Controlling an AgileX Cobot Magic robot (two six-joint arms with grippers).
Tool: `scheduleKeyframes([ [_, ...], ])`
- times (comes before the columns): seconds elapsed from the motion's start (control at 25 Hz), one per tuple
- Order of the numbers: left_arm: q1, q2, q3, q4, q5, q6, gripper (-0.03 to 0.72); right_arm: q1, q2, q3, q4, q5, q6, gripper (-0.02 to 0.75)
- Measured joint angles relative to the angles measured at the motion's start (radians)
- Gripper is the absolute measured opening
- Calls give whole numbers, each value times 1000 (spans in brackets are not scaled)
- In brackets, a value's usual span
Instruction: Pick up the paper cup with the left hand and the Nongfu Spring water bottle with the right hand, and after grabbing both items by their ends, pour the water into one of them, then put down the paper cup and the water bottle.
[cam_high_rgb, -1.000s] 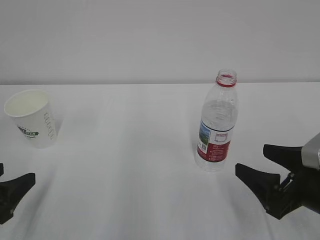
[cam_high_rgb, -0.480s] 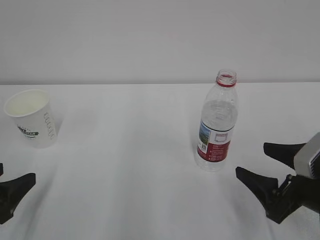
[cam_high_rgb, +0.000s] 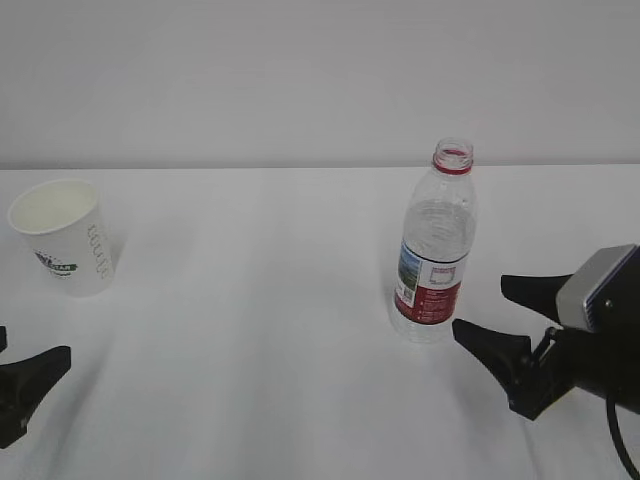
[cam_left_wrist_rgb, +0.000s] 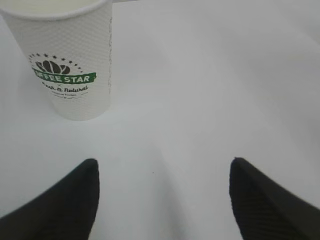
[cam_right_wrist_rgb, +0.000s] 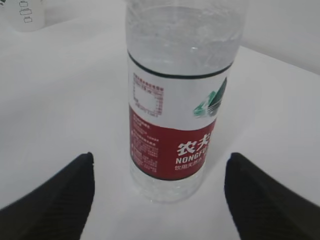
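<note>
The paper cup (cam_high_rgb: 65, 238) stands upright at the far left of the white tabletop (cam_high_rgb: 260, 300), the Nongfu Spring water bottle (cam_high_rgb: 436, 245) upright and capless, well apart, so each hand gets its own. The left hand (cam_left_wrist_rgb: 162, 200) is spread, aimed a bit right of the cup. The right hand (cam_right_wrist_rgb: 160, 195) is spread around nothing, bottle just ahead. Lots of bare room between them.

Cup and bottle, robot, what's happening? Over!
Both grippers open, left short of the cup, right beside the bottle. Cup and bottle upright on the table, untouched. Bottle uncapped. Nothing in the way.
</note>
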Motion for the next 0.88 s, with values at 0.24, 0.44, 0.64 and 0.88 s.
scheduleKeyframes([
  [0.24, 0, 0, 0, 0, 0, 0, 587, 0, 69, -70, -9, 0, 29, 666],
  [0.44, 0, 0, 0, 0, 0, 0, 585, 0, 130, -115, -52, 0, 38, 672],
  [0.64, 0, 0, 0, 0, 0, 0, 585, 0, 167, -167, -67, 0, 53, 672],
  [0.88, 0, 0, 0, 0, 0, 0, 585, 0, 211, -231, -89, 0, 79, 671],
])
